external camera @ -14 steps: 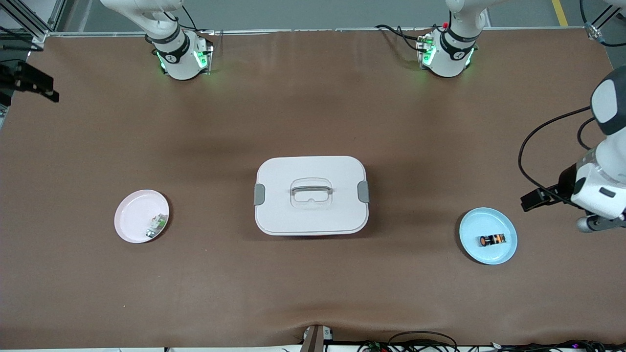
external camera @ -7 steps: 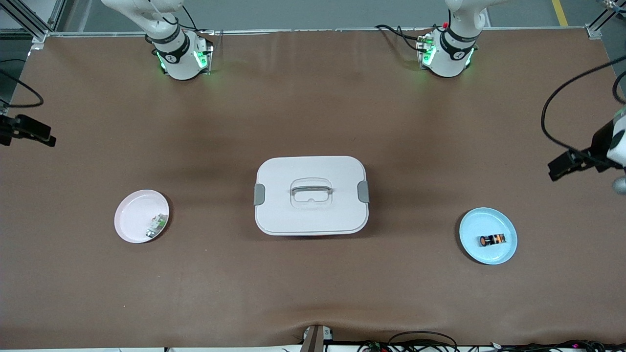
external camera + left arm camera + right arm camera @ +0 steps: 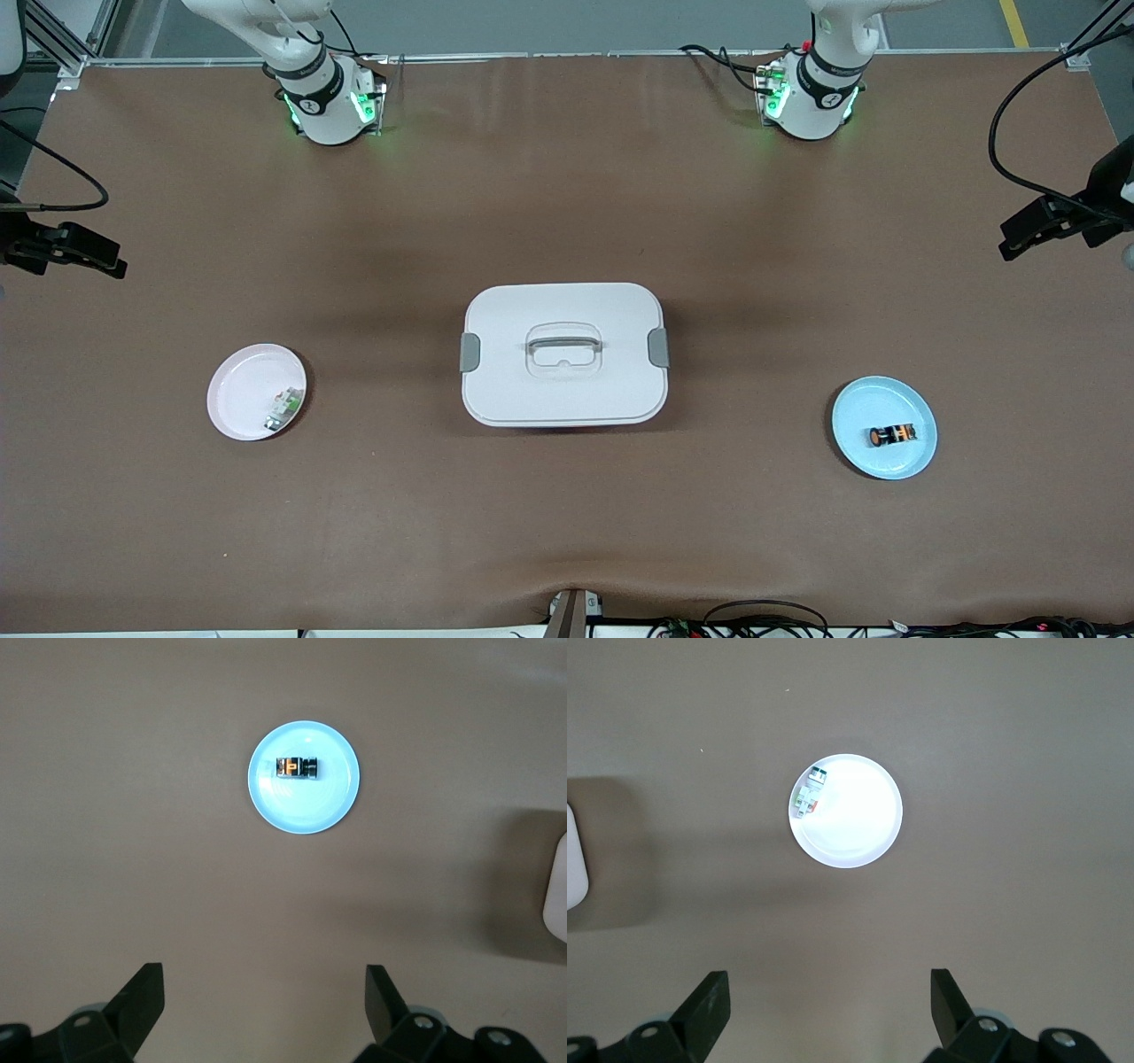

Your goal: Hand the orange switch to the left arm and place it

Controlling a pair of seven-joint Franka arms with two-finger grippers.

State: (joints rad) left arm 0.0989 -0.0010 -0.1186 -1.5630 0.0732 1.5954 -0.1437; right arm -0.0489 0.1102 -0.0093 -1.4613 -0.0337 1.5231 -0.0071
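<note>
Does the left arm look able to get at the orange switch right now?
Probably yes: the orange switch lies uncovered on the blue plate, the left end effector is open above bare table, and the box stands aside.

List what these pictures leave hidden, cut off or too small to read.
- Left gripper and right gripper: front view's side edges cut both off.
- Box: closed lid hides its contents; wrist views show only a corner.
- Orange switch on the blue plate: markings too small.
- Green-and-white component on the pink plate: details too small.
</note>
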